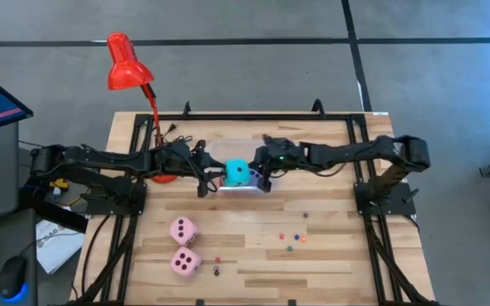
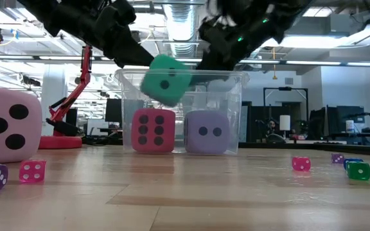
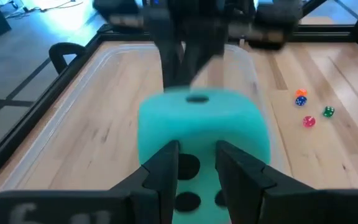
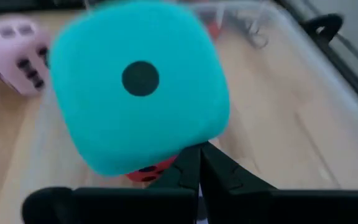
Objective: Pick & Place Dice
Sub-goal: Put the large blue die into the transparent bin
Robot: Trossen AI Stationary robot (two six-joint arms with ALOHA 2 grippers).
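Table (image 1: pixel 313 255) centre frame: left tool (image 1: pixel 213 180) clamps the cyan die (image 1: pixel 237 173) above the clear bin (image 2: pixel 236 83), right tool (image 1: pixel 264 178) closed alongside; next, lower and release.

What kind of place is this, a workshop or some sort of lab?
Probably a robotics lab or open workspace: a wooden table holds two robot arms, and the low view shows monitors, exposed ceiling ducts and a seated person behind.

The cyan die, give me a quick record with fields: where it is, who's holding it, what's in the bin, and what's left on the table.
cyan die: in the air at the clear bin's rim
held by: left gripper, pinching it
right gripper: shut, beside the die
in bin: red die, lavender die
on table: two pink dice
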